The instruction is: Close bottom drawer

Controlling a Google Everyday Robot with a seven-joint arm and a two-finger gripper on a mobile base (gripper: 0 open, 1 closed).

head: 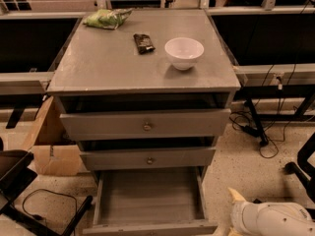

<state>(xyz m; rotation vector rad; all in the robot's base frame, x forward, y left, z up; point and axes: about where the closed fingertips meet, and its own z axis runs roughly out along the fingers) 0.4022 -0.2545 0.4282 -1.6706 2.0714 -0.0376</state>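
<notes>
The grey cabinet point(98, 68) has three drawers. The bottom drawer point(150, 195) is pulled far out toward me, and its plain grey inside is bare. Its front panel point(147, 228) runs along the bottom edge of the view, and its knob is hidden. The middle drawer point(147, 159) and the top drawer point(145, 124) are nearly shut. My gripper point(236, 200) is on the white arm point(275, 220) at the bottom right. It is low, just right of the open drawer's right side and apart from it.
A white bowl point(183, 52), a dark wrapper point(143, 43) and a green bag point(107, 18) lie on the cabinet top. A cardboard box point(51, 149) stands at the left, with a dark frame and cable point(24, 191) below it. Cables point(263, 132) and a chair base point(300, 166) are at the right.
</notes>
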